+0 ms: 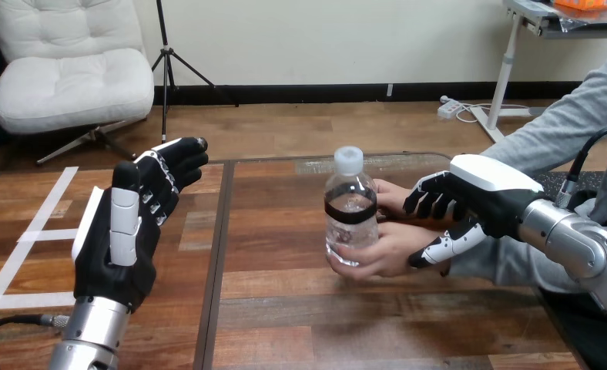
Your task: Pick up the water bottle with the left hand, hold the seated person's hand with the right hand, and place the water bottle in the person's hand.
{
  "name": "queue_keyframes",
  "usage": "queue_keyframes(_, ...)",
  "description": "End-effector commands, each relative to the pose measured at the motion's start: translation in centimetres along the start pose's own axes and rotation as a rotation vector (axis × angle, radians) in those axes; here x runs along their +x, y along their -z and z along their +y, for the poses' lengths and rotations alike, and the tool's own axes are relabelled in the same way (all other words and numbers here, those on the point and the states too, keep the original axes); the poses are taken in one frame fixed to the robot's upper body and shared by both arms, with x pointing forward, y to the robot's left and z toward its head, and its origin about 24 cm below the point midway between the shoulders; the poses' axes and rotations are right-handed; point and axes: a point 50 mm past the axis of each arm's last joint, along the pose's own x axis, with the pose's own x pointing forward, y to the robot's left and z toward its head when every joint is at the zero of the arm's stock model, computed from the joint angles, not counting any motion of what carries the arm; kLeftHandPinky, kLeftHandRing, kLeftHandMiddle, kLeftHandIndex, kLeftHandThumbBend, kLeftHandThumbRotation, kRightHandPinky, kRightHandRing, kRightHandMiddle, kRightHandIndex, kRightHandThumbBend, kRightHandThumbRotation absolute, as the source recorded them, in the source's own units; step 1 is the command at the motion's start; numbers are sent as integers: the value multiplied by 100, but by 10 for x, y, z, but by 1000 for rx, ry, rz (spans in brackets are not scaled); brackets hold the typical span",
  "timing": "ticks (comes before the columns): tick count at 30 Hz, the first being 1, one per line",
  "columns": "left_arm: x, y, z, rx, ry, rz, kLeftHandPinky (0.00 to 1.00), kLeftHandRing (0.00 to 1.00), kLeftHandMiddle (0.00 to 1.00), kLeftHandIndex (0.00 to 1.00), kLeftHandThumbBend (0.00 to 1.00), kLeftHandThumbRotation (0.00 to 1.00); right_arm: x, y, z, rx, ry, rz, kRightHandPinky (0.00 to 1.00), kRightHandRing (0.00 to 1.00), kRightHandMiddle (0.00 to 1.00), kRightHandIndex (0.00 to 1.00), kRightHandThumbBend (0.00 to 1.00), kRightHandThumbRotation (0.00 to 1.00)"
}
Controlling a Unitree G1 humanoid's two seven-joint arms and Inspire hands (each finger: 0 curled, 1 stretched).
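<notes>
A clear water bottle (350, 202) with a white cap and a dark band stands upright near the table's middle. The person's hand (381, 258) comes in from the right and wraps round the bottle's lower part. My right hand (481, 196) is at that person's wrist, with its fingers (431, 202) curled over the top and its thumb (445, 248) on the near side. My left hand (127, 231) is raised over the table's left part, well apart from the bottle. It is open, with its fingers straight and nothing in it.
The wooden table (300, 324) has a dark seam (217, 254) running front to back between my left hand and the bottle. White tape lines (35, 231) mark its left part. The person's grey sleeve (570, 123) fills the right side.
</notes>
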Motion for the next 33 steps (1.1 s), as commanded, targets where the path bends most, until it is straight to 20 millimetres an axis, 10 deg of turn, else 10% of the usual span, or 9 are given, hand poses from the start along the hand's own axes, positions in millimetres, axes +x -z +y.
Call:
queue_keyframes(1, 13, -14, -3, 4, 25, -74, 87, 83, 80, 72, 87, 100, 5, -13, -26, -25, 68, -39, 67, 77, 78, 78, 97, 54)
queue_keyframes(16, 10, -17, -4, 39, 51, -62, 88, 84, 81, 74, 86, 100, -10, -10, -19, 177, 263, -122, 70, 81, 84, 86, 100, 94)
queue_keyframes(33, 1, -27, -6, 116, 92, -72, 82, 84, 83, 77, 83, 100, -30, -15, -7, 483, 410, -278, 76, 83, 85, 86, 100, 100)
